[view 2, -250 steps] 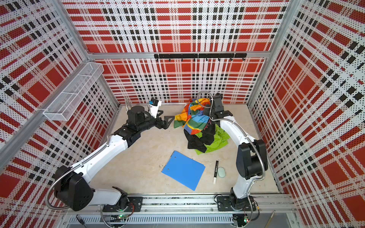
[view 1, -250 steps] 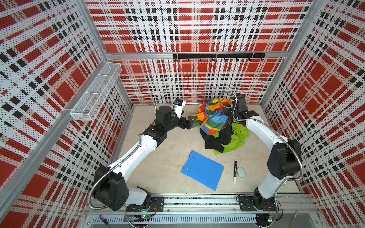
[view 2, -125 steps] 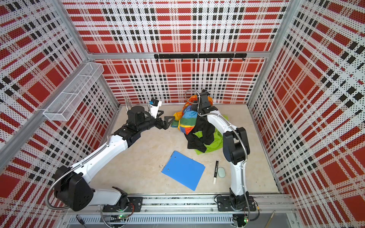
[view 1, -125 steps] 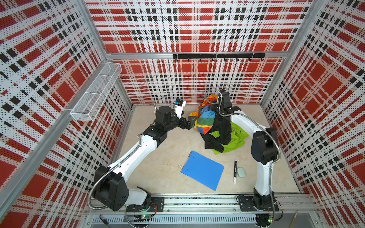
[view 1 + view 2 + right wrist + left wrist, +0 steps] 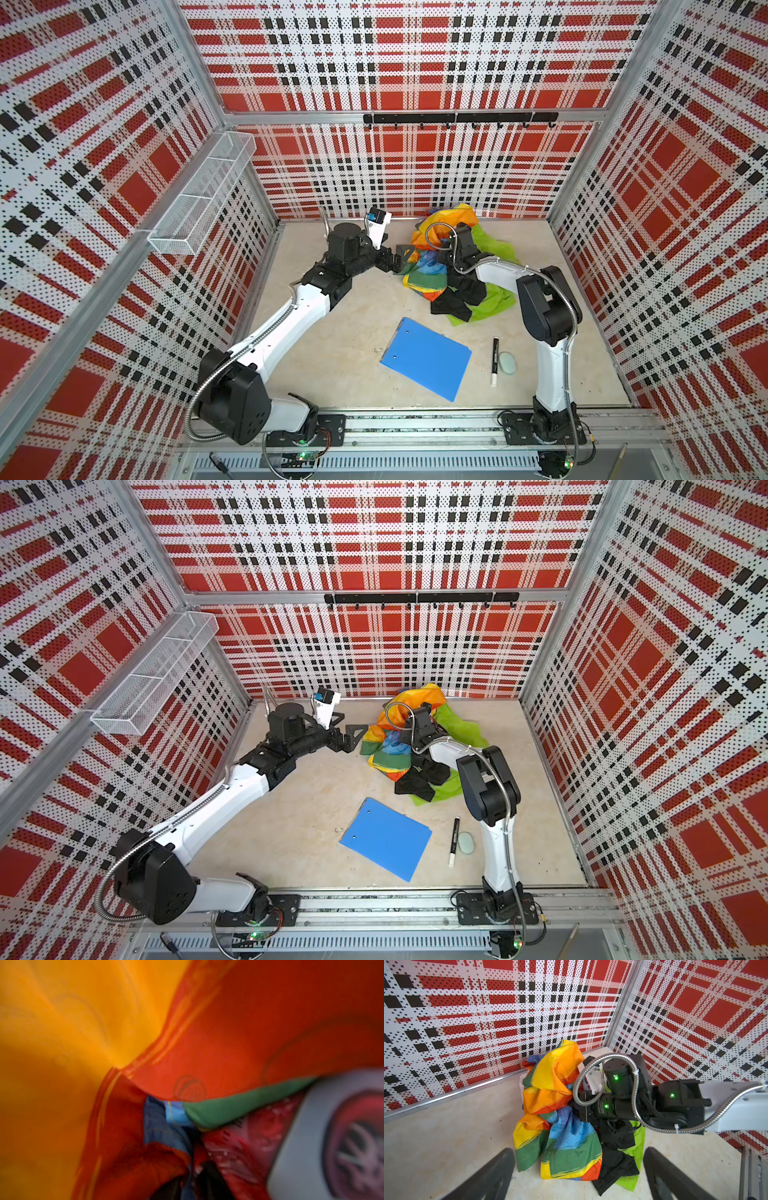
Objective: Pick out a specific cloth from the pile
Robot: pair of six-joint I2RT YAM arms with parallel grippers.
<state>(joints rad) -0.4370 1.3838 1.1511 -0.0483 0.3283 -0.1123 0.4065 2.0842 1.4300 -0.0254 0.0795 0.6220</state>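
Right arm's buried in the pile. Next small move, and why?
Probably back the right end effector out of the rainbow cloth and shift toward the exposed lime-green cloth: its camera sees only rainbow and printed fabric, while green lies open beside it.

You see a thin, creased lime-green cloth (image 5: 494, 245), a smooth, faintly shiny rainbow-striped cloth (image 5: 428, 266), a matt black garment (image 5: 457, 299), a blue clipboard (image 5: 426, 359) of smooth plastic and a wire-mesh basket (image 5: 199, 199) of white metal.
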